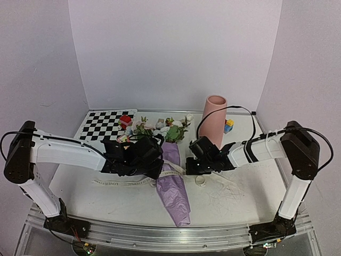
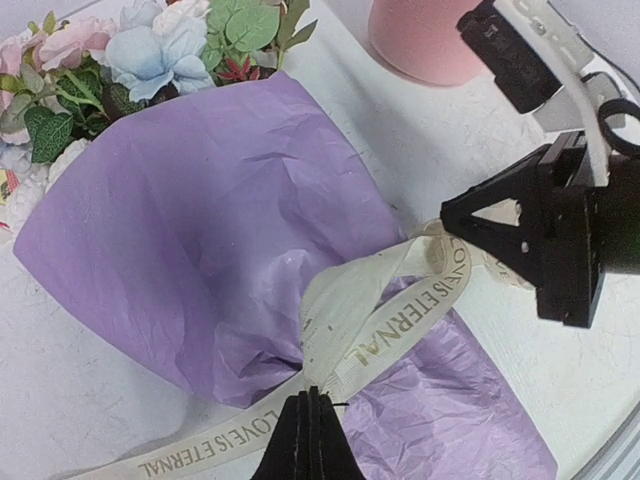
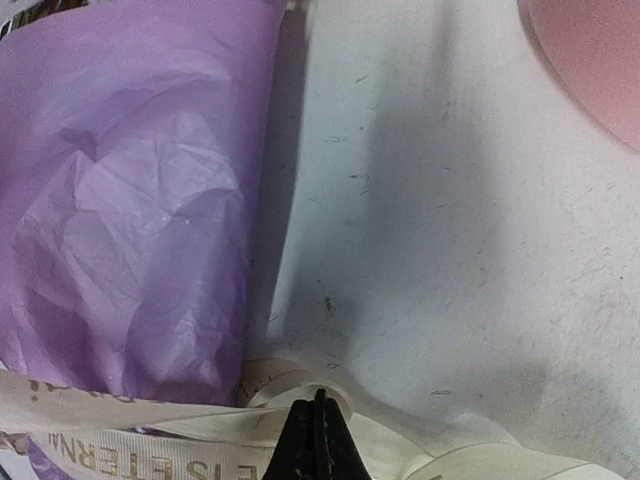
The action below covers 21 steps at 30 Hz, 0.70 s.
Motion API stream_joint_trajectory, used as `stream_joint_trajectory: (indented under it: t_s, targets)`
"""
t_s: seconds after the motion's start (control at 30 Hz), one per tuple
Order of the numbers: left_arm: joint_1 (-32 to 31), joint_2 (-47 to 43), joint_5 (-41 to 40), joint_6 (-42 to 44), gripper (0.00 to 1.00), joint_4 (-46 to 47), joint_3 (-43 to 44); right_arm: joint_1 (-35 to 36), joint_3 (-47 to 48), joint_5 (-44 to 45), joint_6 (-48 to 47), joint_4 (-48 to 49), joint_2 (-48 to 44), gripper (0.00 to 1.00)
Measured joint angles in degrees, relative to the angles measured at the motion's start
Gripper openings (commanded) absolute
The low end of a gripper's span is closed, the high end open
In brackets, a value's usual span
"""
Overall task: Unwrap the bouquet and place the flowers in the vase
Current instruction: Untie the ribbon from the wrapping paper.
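Between the arms on the worktop (image 1: 240, 197) lies the bouquet (image 1: 173, 176), left gripper (image 2: 310, 425) and right gripper (image 3: 318, 430) both clamped on its cream ribbon (image 2: 400, 310), so a crooked pull may cinch it tighter or drag the whole bunch into the vase (image 1: 214, 120).

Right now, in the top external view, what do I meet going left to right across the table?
Checkerboard → left gripper → bouquet → right gripper → vase → coloured blocks. Both grippers are shut on the cream ribbon.
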Motion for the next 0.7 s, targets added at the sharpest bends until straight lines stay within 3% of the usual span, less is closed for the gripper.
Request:
stream_joint_trajectory:
  t_s: [0.2,0.33,0.4,0.6,0.7]
  targets:
    - [0.0,-3.3,-0.4,-2.2,0.0,-1.2,-4.6,-2.2,-3.0,0.7,-1.2,0.0,-2.8,0.02]
    - [0.0,-5.3,-0.4,-3.9,0.0,-1.6,-7.5,-3.1,-3.7,-0.1,-3.6,0.1,-3.5,0.27]
    - [0.0,-6.2,-0.3,-4.8,0.0,-2.0,-8.9,-3.1,-4.2,-2.2,-5.7,1.0,-4.1,0.34]
    - [0.0,-6.6,-0.1,-6.3,0.0,-3.0,-10.0,-2.3,-6.0,-10.3,-10.2,3.7,-7.3,0.36]
    - [0.0,-6.5,-0.1,-6.8,0.0,-3.0,-10.0,-0.5,-4.9,-12.2,-12.1,3.6,-7.3,0.41]
